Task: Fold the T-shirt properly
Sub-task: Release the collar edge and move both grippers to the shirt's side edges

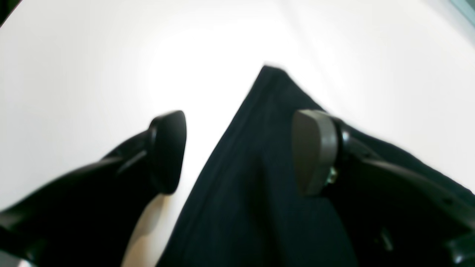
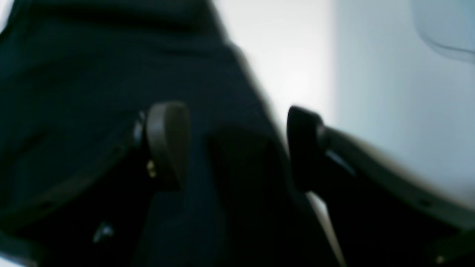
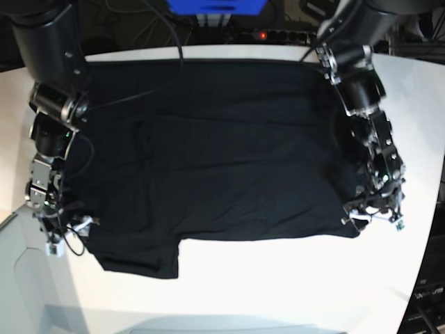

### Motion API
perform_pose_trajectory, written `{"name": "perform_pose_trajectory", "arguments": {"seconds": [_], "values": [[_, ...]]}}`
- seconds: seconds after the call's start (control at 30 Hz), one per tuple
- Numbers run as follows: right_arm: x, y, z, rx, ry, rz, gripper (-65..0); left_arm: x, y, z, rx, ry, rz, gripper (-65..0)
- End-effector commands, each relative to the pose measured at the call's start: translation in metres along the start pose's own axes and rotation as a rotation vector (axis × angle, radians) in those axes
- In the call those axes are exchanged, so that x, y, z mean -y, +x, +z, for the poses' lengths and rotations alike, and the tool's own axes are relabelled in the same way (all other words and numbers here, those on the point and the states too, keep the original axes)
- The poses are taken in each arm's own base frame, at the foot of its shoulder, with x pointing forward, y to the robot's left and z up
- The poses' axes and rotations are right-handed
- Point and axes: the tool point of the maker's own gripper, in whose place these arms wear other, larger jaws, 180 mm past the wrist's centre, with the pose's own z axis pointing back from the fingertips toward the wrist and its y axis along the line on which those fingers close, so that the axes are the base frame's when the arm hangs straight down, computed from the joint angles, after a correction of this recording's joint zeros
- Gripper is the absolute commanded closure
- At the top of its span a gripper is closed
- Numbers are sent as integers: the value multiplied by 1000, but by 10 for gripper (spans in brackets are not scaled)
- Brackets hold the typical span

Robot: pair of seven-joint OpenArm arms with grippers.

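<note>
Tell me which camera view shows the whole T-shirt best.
The base view: the black T-shirt lies spread across the white table, with most of its edges in sight. The left wrist view shows only one pointed corner of the fabric between open gripper fingers; the right wrist view shows a dark, blurred patch.

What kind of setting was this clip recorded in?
Probably a robotics lab bench rather than a home: a plain white table holds only a black T-shirt, with a power strip, cables and a blue box behind it.
</note>
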Motion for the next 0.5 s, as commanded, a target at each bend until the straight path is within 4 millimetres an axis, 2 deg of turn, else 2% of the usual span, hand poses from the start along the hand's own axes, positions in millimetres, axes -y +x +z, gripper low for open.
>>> {"name": "perform_pose_trajectory", "arguments": {"seconds": [0.0, 0.03, 0.13, 0.23, 0.3, 0.37, 0.47], "values": [[20, 35, 2, 88, -52, -17, -415, 2, 22, -3, 64, -1, -12, -429], [24, 33, -1, 97, -65, -36, -415, 9, 20, -8, 79, -13, -35, -429], [25, 26, -4, 113, -73, -58, -415, 15, 16, -21, 104, -24, -120, -429], [20, 23, -6, 117, -65, -63, -415, 21, 4, -37, 97, -31, -160, -429], [10, 18, -8, 109, -50, -68, -415, 17, -3, -45, 94, -17, -165, -429], [8, 5, -8, 88, -48, -68, -415, 8, -6, -51, 92, 1, -160, -429], [-7, 0, -12, 83, -25, -75, -415, 5, -9, -58, 82, 12, -150, -429]]}}
